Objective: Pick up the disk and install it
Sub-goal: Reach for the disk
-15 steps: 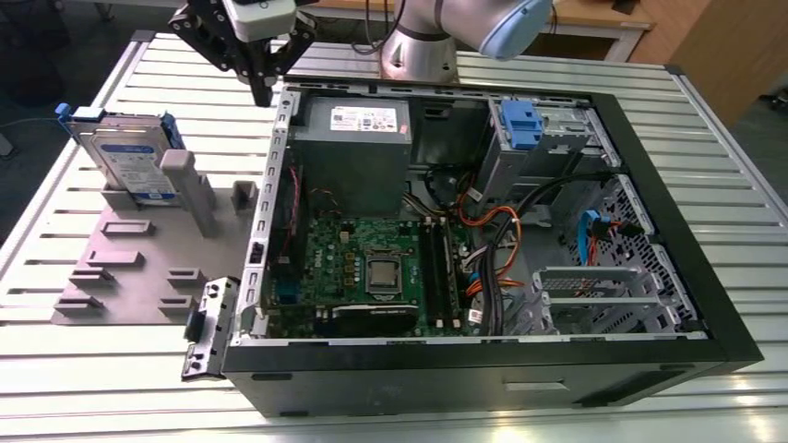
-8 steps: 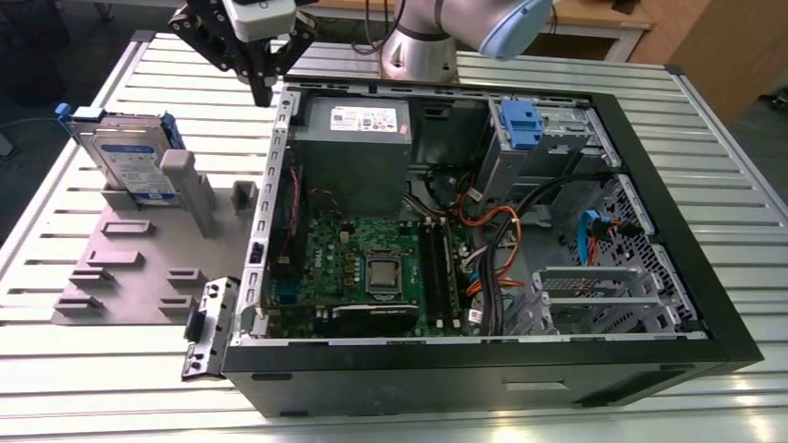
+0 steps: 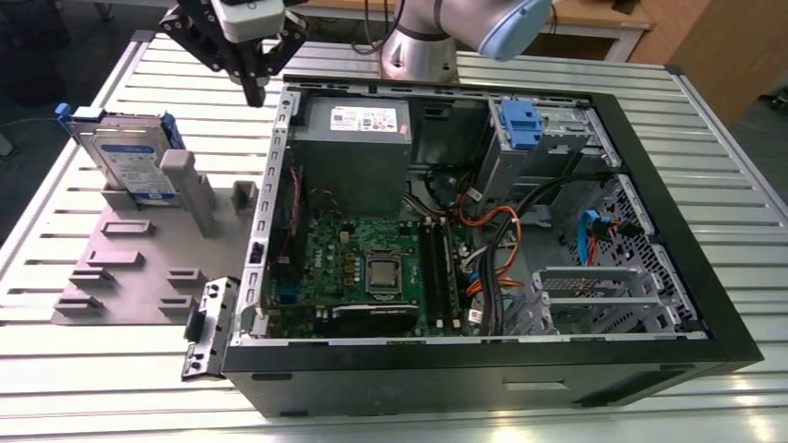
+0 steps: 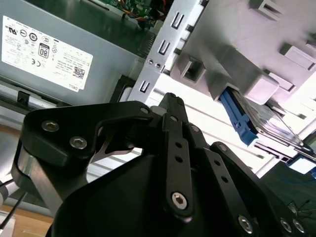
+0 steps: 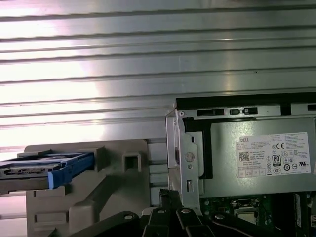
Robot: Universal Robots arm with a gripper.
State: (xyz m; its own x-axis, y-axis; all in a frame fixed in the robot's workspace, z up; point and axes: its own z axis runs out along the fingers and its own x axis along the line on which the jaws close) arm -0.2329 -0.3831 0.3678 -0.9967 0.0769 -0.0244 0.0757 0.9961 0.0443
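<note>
Gripper (image 3: 255,90) hangs off the arm at the far side of the slatted metal table (image 3: 721,185), toward the exterior view's left, by the far left corner of the open PC case (image 3: 671,221). Fingers are pinched together to a narrow tip w/ nothing btwn them. Both wrist views show the same: black fingers meet (image 4: 170,101), nothing gripped (image 5: 165,195).

The disk (image 3: 124,157) isn't picked up yet. It stands on edge at the far end of a grey holder block (image 3: 136,263), on the table left of the case, well apart from the gripper. Label side faces the near side, blue plastic along its edges. In the second wrist view its blue rail and silver body (image 4: 261,121) poke out past the holder's grey posts (image 4: 237,54). In the first wrist view it sits slotted in the holder (image 5: 84,197), blue edge (image 5: 69,168) toward the case.

Inside the case, the grey PSU (image 3: 354,148) w/ white sticker is at the far left corner, the part nearest the gripper; it shows in both wrist views (image 4: 113,44) (image 5: 222,158). The perforated drive cage (image 3: 555,138) w/ blue latch (image 3: 519,125) is at the far right of the case. The green mobo (image 3: 364,263) lies on the case floor, w/ loose orange and black cables (image 3: 493,231) to its right.
</note>
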